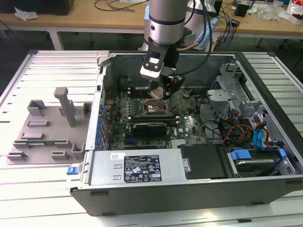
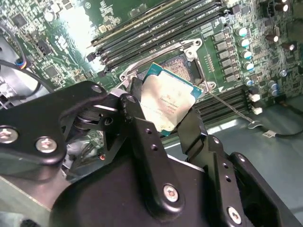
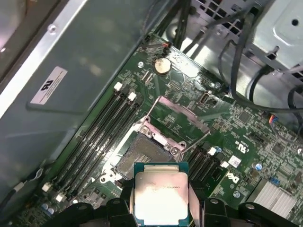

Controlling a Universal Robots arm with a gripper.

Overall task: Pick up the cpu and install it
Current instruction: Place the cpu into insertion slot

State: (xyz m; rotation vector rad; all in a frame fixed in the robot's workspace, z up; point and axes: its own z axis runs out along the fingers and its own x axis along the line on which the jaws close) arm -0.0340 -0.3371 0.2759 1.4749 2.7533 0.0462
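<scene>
The pickup is done: the gripper, upper centre of the exterior view, pinches the cpu by its edges close over the open socket. It is not yet seated.

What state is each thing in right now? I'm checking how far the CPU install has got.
cpu: held above the socket, not seated.
gripper: shut on the cpu.
socket: empty, its load plate swung open.
computer case: lying on its side, open.
</scene>
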